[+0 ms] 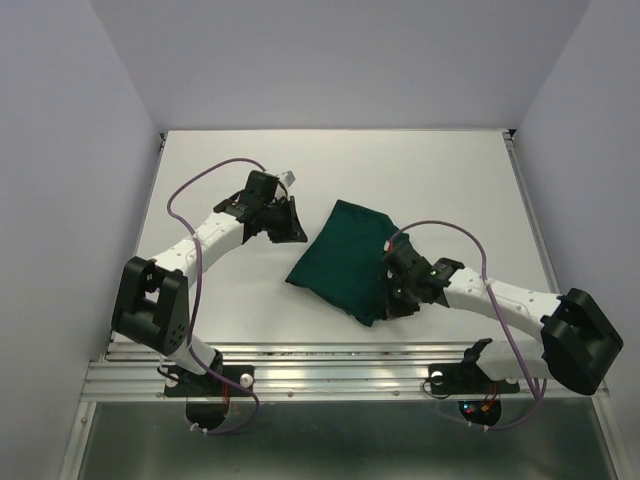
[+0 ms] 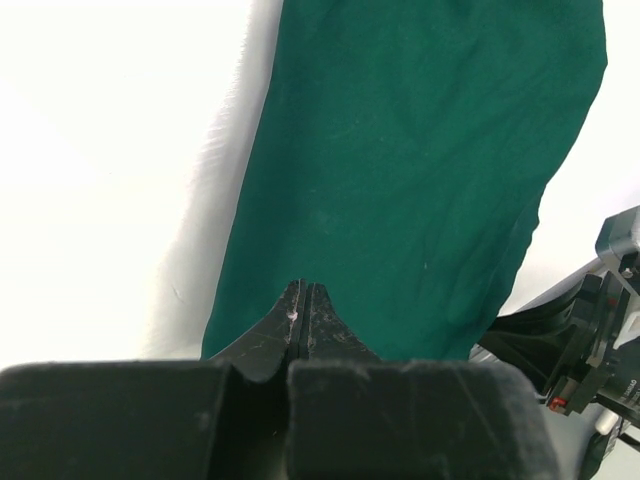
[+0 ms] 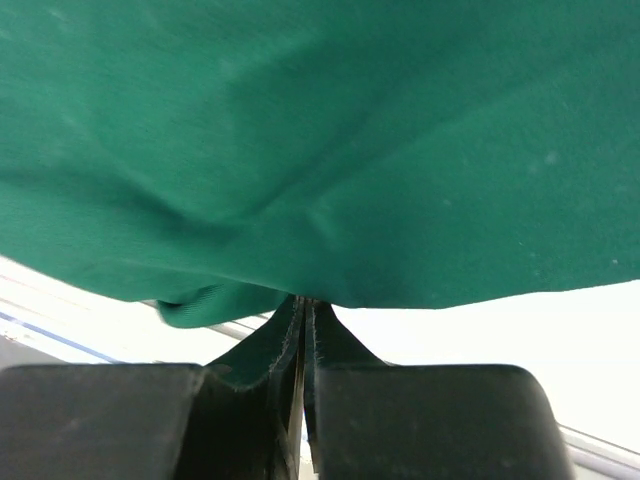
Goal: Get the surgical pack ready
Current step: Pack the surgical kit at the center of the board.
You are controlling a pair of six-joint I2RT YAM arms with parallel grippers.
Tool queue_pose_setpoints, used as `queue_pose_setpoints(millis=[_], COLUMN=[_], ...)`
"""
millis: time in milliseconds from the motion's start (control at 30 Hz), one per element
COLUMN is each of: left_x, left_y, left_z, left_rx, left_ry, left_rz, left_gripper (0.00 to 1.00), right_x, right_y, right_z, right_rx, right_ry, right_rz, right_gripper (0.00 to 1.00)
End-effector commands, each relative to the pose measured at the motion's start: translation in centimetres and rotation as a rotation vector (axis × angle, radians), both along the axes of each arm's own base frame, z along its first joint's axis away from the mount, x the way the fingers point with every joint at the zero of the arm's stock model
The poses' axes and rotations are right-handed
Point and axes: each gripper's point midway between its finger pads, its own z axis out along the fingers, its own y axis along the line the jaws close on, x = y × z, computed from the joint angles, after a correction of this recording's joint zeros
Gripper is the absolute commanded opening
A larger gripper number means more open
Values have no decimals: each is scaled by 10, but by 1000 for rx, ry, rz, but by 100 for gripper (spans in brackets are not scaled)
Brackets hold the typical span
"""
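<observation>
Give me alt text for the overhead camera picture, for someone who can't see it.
A dark green cloth lies on a white table between two robot arms. The right gripper is shut on the cloth's near right edge; the left gripper, also shut, sits beside its left edge.

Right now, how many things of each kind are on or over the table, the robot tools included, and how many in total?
green cloth: 1
robot tools: 2 (left tool, right tool)
total: 3
</observation>
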Motion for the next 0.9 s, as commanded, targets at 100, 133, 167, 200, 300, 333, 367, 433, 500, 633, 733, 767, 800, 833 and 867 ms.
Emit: queue_pose_setpoints(millis=[100,133,167,200,300,333,367,433,500,633,733,767,800,833,867], left_x=[11,11,11,12,12,13,13,13,12,12,14,14,14,14,14], left_y=[-4,-4,-4,-4,-3,-3,-3,-2,-1,2,5,5,5,6,6], left_z=[14,15,16,17,20,20,20,20,20,21,22,22,21,20,20], left_rx=[-30,-29,-30,-31,-31,-30,-30,-31,-29,-29,-28,-28,-30,-29,-29], left_ry=[-51,-53,-55,-58,-64,-65,-65,-67,-65,-72,-75,-74,-73,-72,-71], left_rz=[2,3,3,2,1,2,2,3,3,8,11,11,12,11,9], left_gripper=[0,0,0,0,0,0,0,0,0,0,0,0,0,0,0], right_x=[9,6,10,8,2,-2,-4,-7,-5,-2,-1,-3,4,3,3], right_y=[7,8,14,20,38,45,50,64,71,82,74,67,56,45,37], right_z=[36,40,51,59,77,76,77,81,76,61,40,34,26,18,14], right_rx=[29,38,68,95,147,148,149,163,150,119,39,5,-57,-107,-141], right_ry=[-80,-87,-111,-122,-148,-143,-144,-157,-148,-133,-113,-97,-120,-111,-114], right_rz=[6,23,28,54,121,151,169,212,223,235,211,198,152,136,111], right_gripper=[3,3,3,3,3,3,3,3,3,3,2,1,1,1,1])
